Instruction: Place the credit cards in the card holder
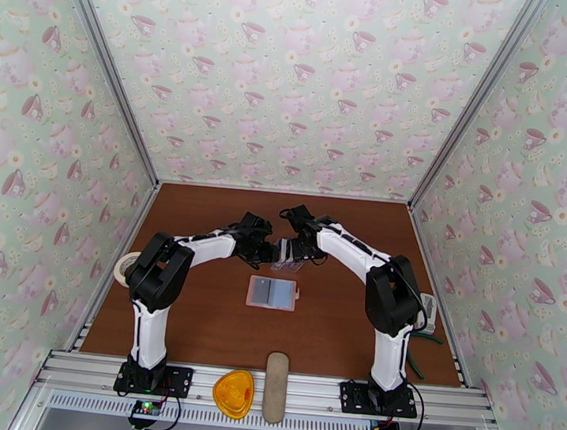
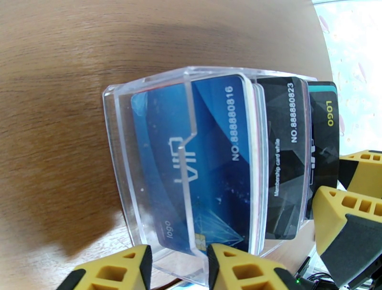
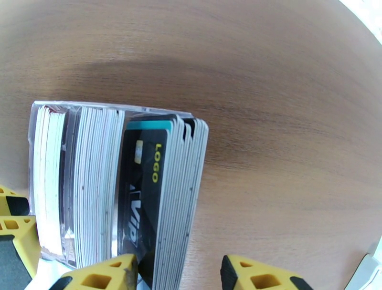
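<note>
Past the credit cards' edges, open tabletop.

A robot test booth: aluminium frame, teacup-wallpaper walls, brown wooden tabletop.

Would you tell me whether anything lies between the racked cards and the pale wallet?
Nothing visible does: only bare brown tabletop separates the clear plastic rack of thin plastic cards from the flat pale rectangular wallet.

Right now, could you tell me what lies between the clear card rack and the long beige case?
The card holder lies there, flat on the table, nearer the clear rack than the beige case; the top view shows it.
</note>
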Tool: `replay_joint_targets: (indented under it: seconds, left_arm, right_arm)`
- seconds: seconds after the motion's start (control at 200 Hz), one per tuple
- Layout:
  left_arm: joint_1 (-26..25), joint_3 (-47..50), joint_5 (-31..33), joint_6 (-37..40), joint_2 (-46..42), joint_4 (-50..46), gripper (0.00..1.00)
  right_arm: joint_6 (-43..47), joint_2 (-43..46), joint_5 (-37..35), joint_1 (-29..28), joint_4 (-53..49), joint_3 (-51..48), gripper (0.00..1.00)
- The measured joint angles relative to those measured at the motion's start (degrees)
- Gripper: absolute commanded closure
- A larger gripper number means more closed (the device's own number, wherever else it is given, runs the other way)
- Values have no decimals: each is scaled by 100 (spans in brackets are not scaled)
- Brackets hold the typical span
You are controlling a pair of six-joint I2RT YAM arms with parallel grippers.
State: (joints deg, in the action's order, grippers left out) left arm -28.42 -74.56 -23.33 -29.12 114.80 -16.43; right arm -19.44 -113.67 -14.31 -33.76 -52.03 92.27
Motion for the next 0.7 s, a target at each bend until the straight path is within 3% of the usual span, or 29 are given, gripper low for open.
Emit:
replay_joint_targets:
  seconds: [0.696]
  left_arm:
    - [0,0,-2,0,0,2,63]
  right_arm:
    - [68,22,4,-4,-63,122,68]
